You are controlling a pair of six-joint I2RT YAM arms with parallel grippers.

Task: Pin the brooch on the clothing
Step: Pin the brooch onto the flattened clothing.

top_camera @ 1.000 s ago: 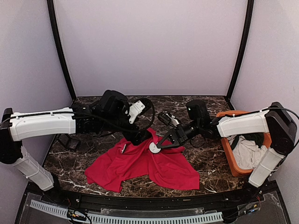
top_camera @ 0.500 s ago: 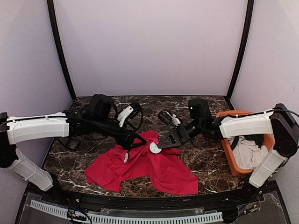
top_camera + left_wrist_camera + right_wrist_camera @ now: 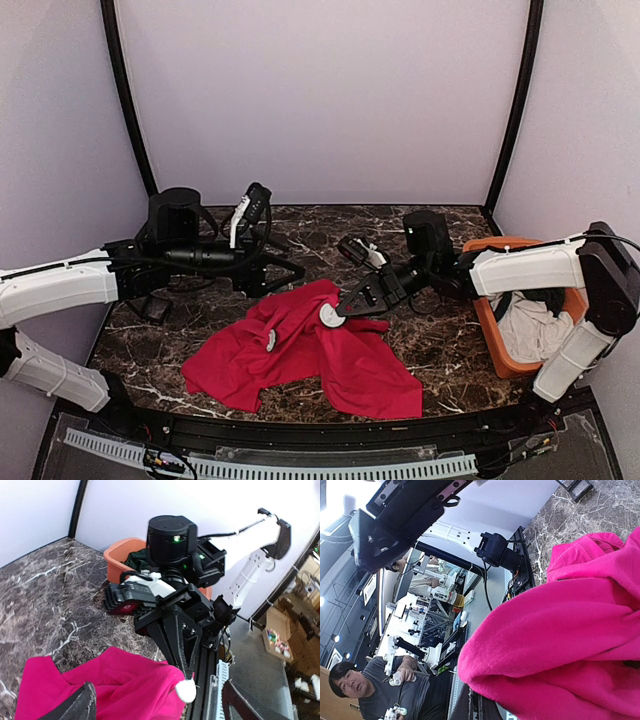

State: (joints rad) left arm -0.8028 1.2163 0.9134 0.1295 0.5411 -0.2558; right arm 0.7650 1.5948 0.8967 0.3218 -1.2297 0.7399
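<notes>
Shirt (image 3: 300, 355) lies crumpled on the table (image 3: 440, 345), centre-front; basket (image 3: 485, 330) sits at the table's right edge, cloth (image 3: 530, 330) inside it; right gripper (image 3: 338, 314) reaches from the right over the shirt's back middle; brooch (image 3: 331, 317) at its tips, touching a raised fold; left gripper (image 3: 283, 277) just behind the shirt's back-left edge, left of the right gripper.

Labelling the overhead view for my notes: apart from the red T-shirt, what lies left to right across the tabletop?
Black open left gripper → white round brooch → orange plastic basket.
</notes>
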